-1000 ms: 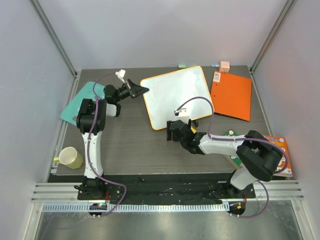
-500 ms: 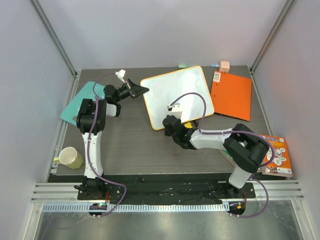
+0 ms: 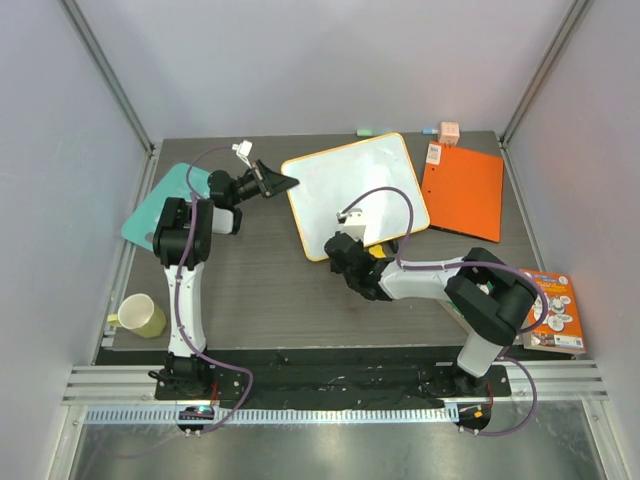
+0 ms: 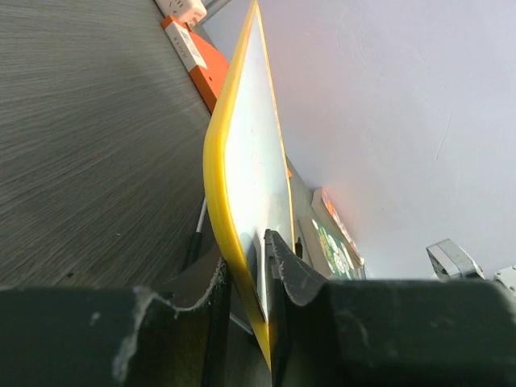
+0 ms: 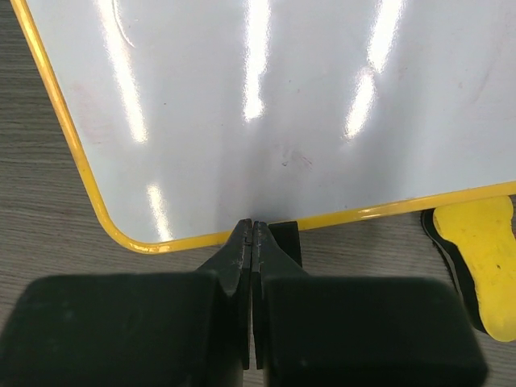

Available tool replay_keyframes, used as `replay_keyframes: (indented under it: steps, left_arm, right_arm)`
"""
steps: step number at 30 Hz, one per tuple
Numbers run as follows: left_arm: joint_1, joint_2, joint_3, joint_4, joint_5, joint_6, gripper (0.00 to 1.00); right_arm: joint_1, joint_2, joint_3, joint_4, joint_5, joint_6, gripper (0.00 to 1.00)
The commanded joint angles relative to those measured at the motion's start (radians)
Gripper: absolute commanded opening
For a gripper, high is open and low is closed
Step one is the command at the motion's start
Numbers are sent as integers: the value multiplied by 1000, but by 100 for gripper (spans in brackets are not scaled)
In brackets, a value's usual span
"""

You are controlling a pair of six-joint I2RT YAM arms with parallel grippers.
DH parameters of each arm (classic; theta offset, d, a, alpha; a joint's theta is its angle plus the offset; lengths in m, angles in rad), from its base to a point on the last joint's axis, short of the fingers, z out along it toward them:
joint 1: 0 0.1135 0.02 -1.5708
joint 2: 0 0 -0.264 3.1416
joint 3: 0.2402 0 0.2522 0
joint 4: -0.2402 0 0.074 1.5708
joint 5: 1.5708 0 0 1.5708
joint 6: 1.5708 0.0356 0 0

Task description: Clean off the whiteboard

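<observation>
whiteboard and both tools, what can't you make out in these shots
Right tool: in the right wrist view its shut tips meet at the whiteboard rim; contact unclear.
Whiteboard face: glare streaks there blur any faint leftover marks.
Yellow pad: cut off by that view's right edge.
Left tool, clamped on the rim: the left wrist view sees the board edge-on.

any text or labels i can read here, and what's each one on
No text here is readable.
White sticker on the flat orange folder: print too small to read.
Colourful printed booklet at the right edge: cover text blurred.
Large white whiteboard with yellow rim: only faint smudges, no writing.
</observation>
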Motion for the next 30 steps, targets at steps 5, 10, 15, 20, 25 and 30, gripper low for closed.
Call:
replay_keyframes:
  steps: [5,10,15,20,25,30]
  left_arm:
    - [-16,-61,-36,254,56,83,33]
    - [-16,-85,-55,254,48,97,99]
    - [-11,-117,-88,254,38,115,100]
    - [4,-160,-131,253,21,140,100]
    - [46,-194,-217,251,-50,176,100]
    - [102,-223,-294,251,-158,199,100]
  right_arm:
    - [-3,18,-49,16,51,41,1]
    - [-3,28,-62,22,50,48,1]
    - [-3,51,-68,33,47,58,1]
    - [-3,64,-71,44,39,61,1]
    - [-3,59,-69,47,25,51,1]
    - [14,35,-43,32,-12,19,1]
